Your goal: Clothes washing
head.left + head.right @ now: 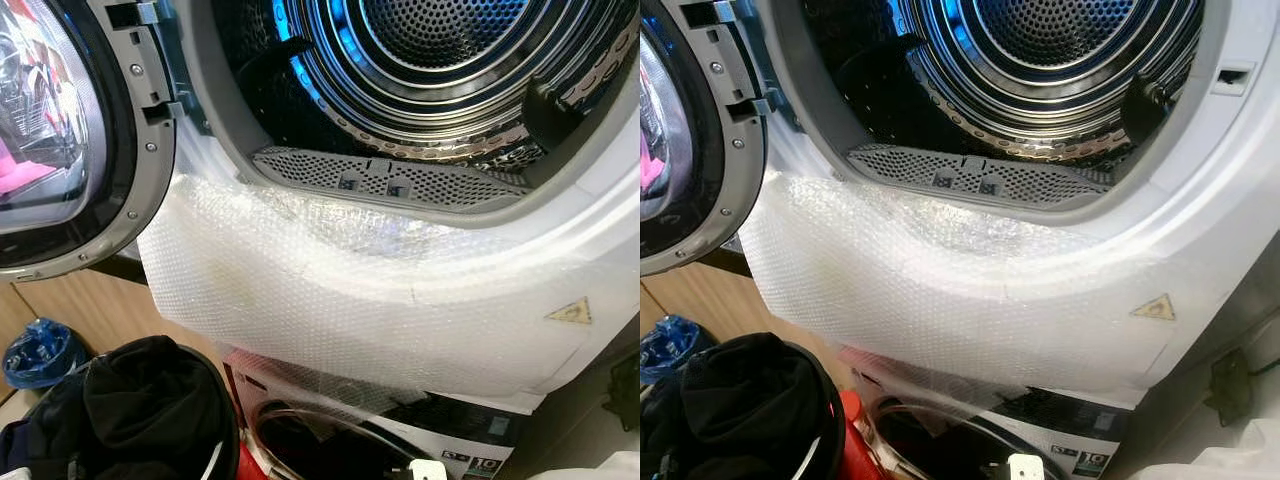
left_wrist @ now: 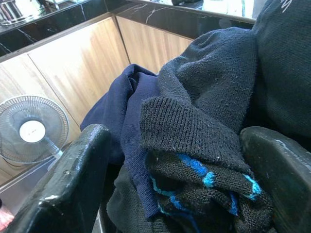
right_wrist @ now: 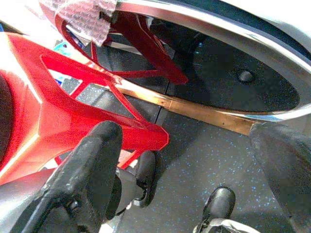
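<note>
A heap of dark clothes (image 1: 130, 405) sits low on the robot's left, piled in a black basket (image 3: 43, 107) just beside the lower machine. The left hand (image 2: 175, 184) is right in that pile, fingers spread wide either side of a black knit piece with blue stitching (image 2: 204, 179), a navy garment (image 2: 129, 111) bunched against it. Nothing pinched yet, by the look of it. The right hand (image 3: 184, 174) hangs spread too, near the red stool's legs, over speckled floor.

Above, the drum (image 1: 430, 60) stands open, glowing blue, door (image 1: 60, 130) swung off to the left, bubble wrap (image 1: 330, 290) draped over the front below the opening.

The job now, I'd say: close firmly on a good bundle, not a single loose edge, lift clear of the basket rim, and carry it high over the perforated filter strip (image 1: 390, 180) so nothing snags.

Writing? A yellow warning triangle (image 1: 570, 312), and on the lower machine a label showing "10" (image 1: 487, 465); the rest is too small.
</note>
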### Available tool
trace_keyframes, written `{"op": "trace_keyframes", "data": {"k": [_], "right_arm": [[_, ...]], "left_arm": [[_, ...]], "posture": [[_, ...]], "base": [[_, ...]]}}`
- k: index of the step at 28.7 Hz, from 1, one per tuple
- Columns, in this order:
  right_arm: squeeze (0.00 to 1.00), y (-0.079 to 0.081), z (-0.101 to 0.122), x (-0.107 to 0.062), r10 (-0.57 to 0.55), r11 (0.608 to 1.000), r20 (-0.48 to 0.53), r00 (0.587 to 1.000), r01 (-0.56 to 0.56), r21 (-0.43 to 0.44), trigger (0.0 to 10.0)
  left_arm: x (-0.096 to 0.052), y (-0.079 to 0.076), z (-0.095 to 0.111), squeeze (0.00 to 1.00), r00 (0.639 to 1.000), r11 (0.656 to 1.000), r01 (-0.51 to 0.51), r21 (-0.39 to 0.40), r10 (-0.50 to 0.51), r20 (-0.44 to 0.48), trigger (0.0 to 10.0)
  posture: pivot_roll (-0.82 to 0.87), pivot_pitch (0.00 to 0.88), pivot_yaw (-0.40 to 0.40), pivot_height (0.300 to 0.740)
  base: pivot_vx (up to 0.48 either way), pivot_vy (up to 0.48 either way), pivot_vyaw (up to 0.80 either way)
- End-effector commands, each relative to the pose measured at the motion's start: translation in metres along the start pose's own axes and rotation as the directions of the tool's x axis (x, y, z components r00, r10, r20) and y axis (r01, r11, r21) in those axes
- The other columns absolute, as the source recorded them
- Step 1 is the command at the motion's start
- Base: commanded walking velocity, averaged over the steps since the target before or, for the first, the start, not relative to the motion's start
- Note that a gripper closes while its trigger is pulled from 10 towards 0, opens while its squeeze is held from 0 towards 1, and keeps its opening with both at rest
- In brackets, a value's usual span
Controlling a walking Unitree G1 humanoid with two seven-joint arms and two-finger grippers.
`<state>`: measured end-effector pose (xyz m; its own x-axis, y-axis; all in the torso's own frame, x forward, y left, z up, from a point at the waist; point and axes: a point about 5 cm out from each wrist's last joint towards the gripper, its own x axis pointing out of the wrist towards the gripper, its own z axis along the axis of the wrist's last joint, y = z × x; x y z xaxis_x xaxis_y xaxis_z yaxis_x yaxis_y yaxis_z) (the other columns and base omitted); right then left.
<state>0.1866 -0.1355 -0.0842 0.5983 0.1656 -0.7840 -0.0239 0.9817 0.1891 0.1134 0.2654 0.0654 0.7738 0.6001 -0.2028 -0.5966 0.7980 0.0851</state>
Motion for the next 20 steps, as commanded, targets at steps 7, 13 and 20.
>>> {"op": "trace_keyframes", "data": {"k": [7,13,20], "right_arm": [[0.00,0.0030,0.0029,0.0010,0.014,1.000,0.004,1.000,-0.013,-0.014,10.0],[0.00,0.0018,0.0024,0.0007,0.013,1.000,0.003,1.000,-0.013,-0.018,10.0],[0.00,0.0015,0.0024,0.0006,0.021,0.999,-0.003,1.000,-0.021,-0.038,10.0]], "left_arm": [[-0.0013,-0.0018,-0.0042,0.00,1.000,1.000,0.011,0.017,-0.010,-0.015,0.0],[-0.0020,-0.0023,-0.0040,0.00,1.000,1.000,0.011,0.016,-0.011,-0.014,0.0],[-0.0032,-0.0031,-0.0047,0.00,0.999,0.998,0.037,0.044,-0.036,-0.015,0.0]], "posture": [[0.37,0.000,0.047,0.740],[0.37,0.000,0.046,0.740],[0.38,0.000,0.038,0.740]], "base": [[0.000,0.000,0.00],[0.000,0.000,0.00],[0.000,0.000,0.00]]}}
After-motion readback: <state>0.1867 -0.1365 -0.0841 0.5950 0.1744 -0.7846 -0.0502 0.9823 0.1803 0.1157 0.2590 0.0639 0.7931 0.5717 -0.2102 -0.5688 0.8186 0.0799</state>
